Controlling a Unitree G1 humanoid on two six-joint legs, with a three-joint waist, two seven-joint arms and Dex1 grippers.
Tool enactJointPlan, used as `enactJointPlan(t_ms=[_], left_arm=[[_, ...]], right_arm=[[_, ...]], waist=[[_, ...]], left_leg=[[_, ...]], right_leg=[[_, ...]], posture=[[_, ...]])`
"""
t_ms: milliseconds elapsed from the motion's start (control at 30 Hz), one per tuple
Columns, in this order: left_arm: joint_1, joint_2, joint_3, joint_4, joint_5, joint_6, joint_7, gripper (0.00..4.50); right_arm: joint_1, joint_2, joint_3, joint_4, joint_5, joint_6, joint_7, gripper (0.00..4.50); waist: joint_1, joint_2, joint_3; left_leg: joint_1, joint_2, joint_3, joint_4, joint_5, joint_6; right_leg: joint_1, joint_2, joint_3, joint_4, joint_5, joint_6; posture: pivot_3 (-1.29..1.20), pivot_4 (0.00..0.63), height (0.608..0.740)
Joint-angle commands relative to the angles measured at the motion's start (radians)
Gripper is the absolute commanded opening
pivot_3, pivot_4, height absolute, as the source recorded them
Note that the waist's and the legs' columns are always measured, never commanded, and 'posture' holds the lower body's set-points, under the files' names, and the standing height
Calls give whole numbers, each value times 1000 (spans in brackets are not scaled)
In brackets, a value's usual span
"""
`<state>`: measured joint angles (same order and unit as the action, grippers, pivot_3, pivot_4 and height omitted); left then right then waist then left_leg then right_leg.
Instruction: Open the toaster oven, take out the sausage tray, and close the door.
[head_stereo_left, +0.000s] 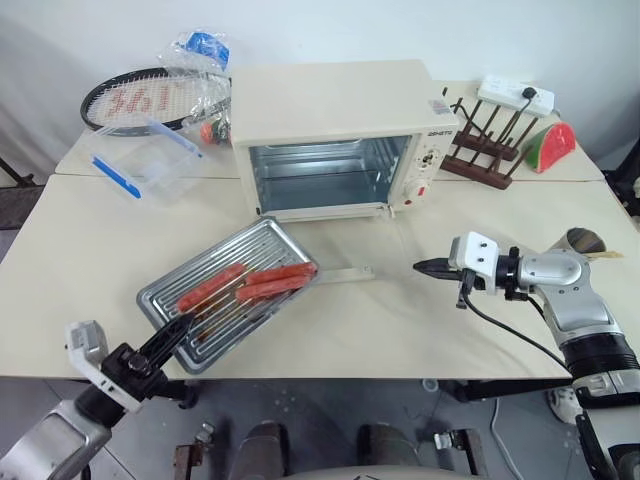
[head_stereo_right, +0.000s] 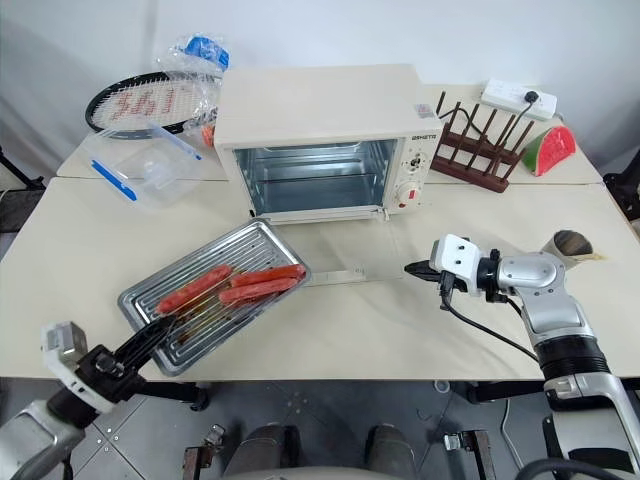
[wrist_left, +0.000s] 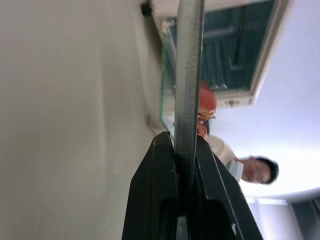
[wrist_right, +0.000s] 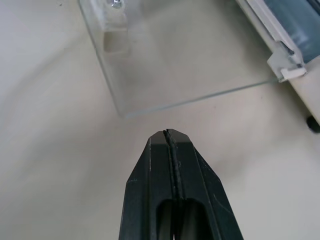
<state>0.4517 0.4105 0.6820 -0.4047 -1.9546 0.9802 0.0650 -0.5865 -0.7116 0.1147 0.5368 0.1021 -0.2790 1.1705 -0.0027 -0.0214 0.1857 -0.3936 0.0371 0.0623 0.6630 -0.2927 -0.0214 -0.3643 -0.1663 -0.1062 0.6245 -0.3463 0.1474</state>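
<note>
1. Cream table (head_stereo_left: 400, 330), white wall behind.
2. Toaster oven (head_stereo_left: 335, 105) upper centre, door (wrist_right: 170, 55) lying flat open.
3. Left gripper (head_stereo_left: 178, 332) pinches the sausage tray (head_stereo_left: 228, 290) rim, lower left, already out.
4. Right gripper (head_stereo_left: 430, 267) pressed together, empty, probably lining up to close the door.

Both arms are silver-grey metal with black joints; each wrist bears a white block. The right gripper (head_stereo_left: 428, 267) and left gripper (head_stereo_left: 175, 332) have tapered black fingers; a black cable loops under the right forearm.
</note>
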Motion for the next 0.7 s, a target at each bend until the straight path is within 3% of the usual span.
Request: enactJointPlan(t_ms=[33,233,700], left_arm=[[95,-39,61,-109,-18,-94,-40,0],[198,-86,107,-164,-18,-200,-48,0],[295,-166,126,-194,-18,-293,-54,0]], right_arm=[[-26,31,9,78,-14,-60,15,16],[-62,99,-1,151,8,-65,40,16],[-207,134,-105,54,135,120,34,16]], waist=[[-1,0,0],[-3,0,0],[1,2,1]], left_leg=[[2,0,0,0,-1,0],[5,1,0,0,-2,0],[4,2,1,0,-5,1]], right_leg=[[2,0,0,-1,0,0],[6,1,0,-4,0,-1],[6,2,0,-6,1,-1]], posture=[[0,150,740],[0,150,740],[0,150,740]])
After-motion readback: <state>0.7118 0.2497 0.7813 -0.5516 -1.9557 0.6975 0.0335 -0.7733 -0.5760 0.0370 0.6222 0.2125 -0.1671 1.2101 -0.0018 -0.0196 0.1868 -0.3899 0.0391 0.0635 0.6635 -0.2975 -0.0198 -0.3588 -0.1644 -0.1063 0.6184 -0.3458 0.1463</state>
